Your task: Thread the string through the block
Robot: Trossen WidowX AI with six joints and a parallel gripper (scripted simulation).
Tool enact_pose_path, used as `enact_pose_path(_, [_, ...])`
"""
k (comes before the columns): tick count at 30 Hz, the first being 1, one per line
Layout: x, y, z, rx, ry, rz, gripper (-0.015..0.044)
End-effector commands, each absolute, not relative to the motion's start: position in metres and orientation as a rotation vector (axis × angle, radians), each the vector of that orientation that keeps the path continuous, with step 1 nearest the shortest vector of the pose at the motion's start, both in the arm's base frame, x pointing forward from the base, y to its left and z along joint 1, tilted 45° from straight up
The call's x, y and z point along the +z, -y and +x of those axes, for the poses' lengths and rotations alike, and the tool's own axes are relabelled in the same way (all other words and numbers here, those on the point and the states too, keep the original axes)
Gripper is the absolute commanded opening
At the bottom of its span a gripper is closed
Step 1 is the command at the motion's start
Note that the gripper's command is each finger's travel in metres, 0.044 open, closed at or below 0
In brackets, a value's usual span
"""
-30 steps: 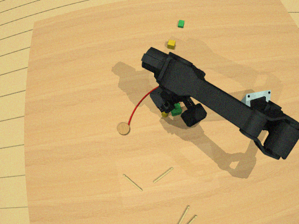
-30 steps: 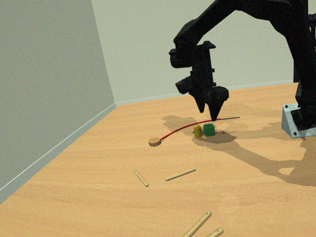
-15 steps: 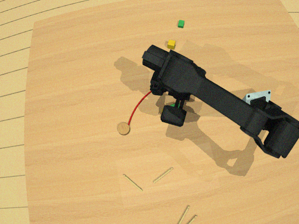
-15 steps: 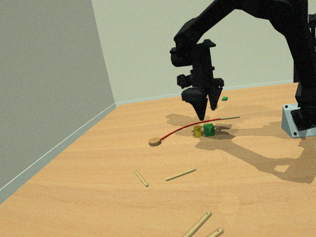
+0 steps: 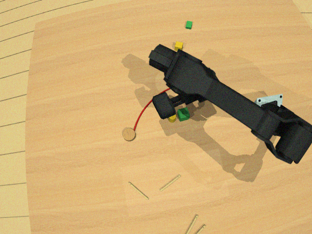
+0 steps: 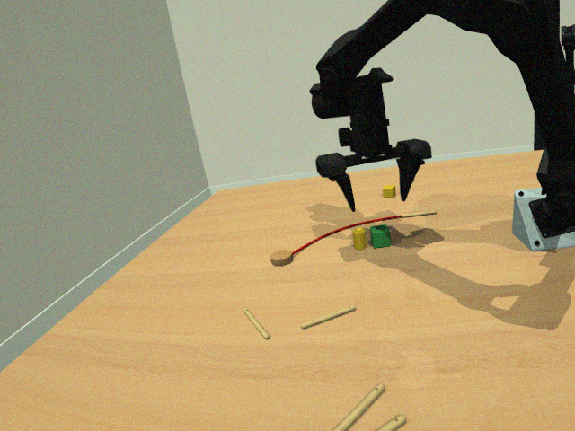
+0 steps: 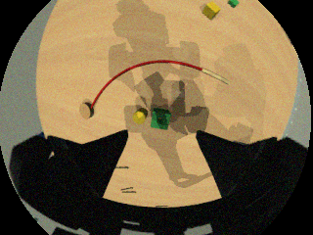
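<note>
My gripper [image 6: 378, 206] [image 7: 162, 133] is open and empty, above the table over the string area. The green block [image 5: 183, 114] [image 6: 380, 236] [image 7: 160, 118] stands on the table below it, with a dark patch on its top; I cannot clearly make out its hole. The round wooden button [image 5: 128, 134] [image 6: 281, 258] [image 7: 86, 110] lies to the left. The red string [image 5: 143, 110] [image 6: 349, 226] [image 7: 163, 61] curves from it, behind the block and outside it. The thin stick [image 6: 419, 214] [image 7: 215, 76] lies on the table at its free end; the arm hides it in the top view.
A yellow cylinder [image 5: 172, 118] [image 6: 359, 239] [image 7: 140, 117] stands close beside the block. A yellow cube [image 5: 179, 46] [image 6: 389, 190] [image 7: 211, 10] and a small green piece [image 5: 188, 25] [image 7: 234, 2] lie farther back. Several loose sticks [image 5: 138, 190] [image 6: 329, 317] lie toward the front.
</note>
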State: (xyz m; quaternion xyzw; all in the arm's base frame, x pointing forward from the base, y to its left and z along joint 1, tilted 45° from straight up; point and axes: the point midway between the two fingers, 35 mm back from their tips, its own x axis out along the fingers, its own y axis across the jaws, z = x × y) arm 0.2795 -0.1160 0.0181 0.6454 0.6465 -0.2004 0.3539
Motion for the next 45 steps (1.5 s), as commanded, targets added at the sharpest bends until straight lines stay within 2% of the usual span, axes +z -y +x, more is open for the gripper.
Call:
enact_pose_path(1, [0.019,0.121,0.281,-0.680,-1.658,1.783,0.0440])
enact_pose_path(7, [0.019,0.121,0.281,-0.680,-1.658,1.783,0.0440])
enact_pose_path(15, [0.019,0.121,0.281,-0.680,-1.658,1.783,0.0242])
enact_pose_path(45, [-0.003,0.100,0.285,-0.680,-1.657,1.783,0.0242])
